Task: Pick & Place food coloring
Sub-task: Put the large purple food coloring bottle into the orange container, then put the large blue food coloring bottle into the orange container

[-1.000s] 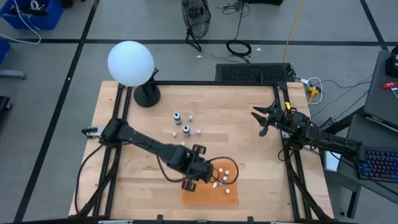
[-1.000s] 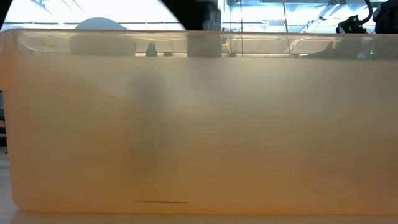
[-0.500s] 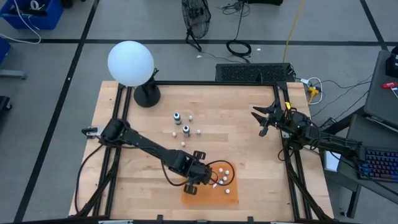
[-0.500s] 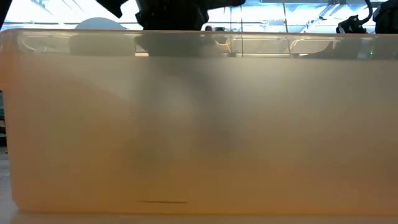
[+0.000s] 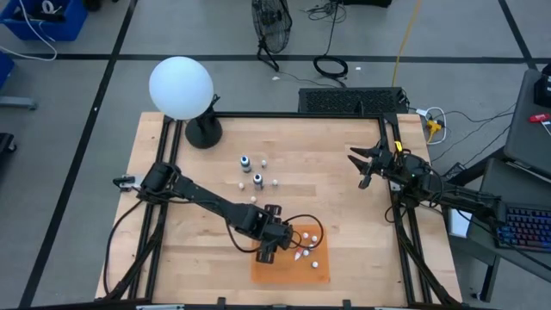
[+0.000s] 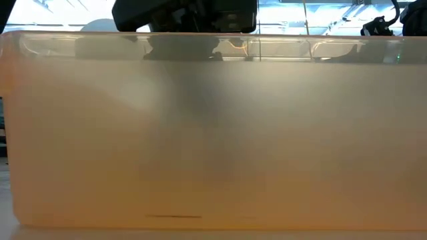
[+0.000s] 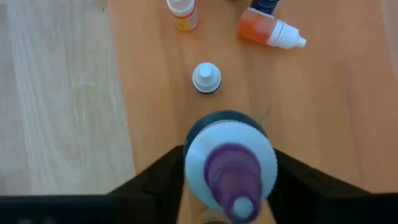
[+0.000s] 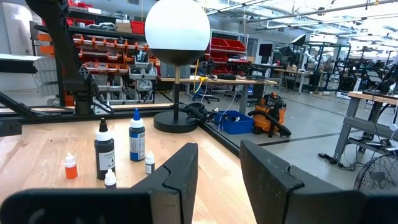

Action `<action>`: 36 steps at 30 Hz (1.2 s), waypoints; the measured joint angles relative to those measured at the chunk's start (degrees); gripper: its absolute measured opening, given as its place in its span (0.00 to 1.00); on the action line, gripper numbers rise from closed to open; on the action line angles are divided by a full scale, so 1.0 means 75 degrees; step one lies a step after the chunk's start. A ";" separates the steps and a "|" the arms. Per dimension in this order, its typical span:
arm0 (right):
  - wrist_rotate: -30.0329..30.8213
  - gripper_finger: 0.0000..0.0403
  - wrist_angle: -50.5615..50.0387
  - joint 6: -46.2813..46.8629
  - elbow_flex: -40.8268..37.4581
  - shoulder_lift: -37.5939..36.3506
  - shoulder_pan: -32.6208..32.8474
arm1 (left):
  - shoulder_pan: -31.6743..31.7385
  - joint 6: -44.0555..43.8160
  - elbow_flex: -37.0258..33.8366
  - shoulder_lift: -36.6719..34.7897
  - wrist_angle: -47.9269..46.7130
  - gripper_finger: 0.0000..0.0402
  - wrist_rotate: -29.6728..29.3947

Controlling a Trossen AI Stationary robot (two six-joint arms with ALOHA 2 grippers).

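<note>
You had the pale wooden bench under both arms, with the white globe lamp on its black base at about eleven o'clock. The flat orange rectangular mat lay at the bench's six o'clock edge.

Your left pincer sat over the mat's nine o'clock edge. In the left wrist view its two dark fingers flanked a round dark bottle with a whitish cap and purple tip, standing upright on the mat. Whether the fingers pressed the bottle or stood just off it, I could not tell.

Your right pincer waited at the bench's three o'clock side, its fingers parted with a clear gap and nothing between them.

Two dark bottles with coloured tips stood upright near the bench's centre, with a few tiny white dropper bottles close around them.

On the mat just beyond the left pincer you had an orange dropper bottle lying on its side, a small white-capped bottle standing upright, and another little bottle with a yellow label.
</note>
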 joint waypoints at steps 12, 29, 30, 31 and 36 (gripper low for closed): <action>-0.0001 0.27 0.0000 -0.0003 0.0003 -0.0001 -0.0001 | -0.0002 -0.0265 0.0052 0.0000 0.0003 0.78 0.0030; -0.0003 0.27 0.0009 -0.0002 0.0003 0.0024 -0.0002 | 0.0052 -0.0457 0.0064 -0.1359 -0.0185 0.75 -0.0066; -0.0003 0.27 0.0021 0.0000 0.0000 0.0038 0.0000 | 0.0087 -0.0454 0.0064 -0.1542 -0.0298 0.75 -0.0170; 0.0000 0.27 0.0021 0.0000 0.0003 0.0043 0.0000 | 0.0137 -0.0490 0.0064 -0.1760 -0.0467 0.75 -0.0340; 0.0000 0.27 0.0004 -0.0001 0.0002 0.0050 0.0000 | 0.0639 -0.1114 0.0064 -0.2980 -0.1900 0.74 -0.1561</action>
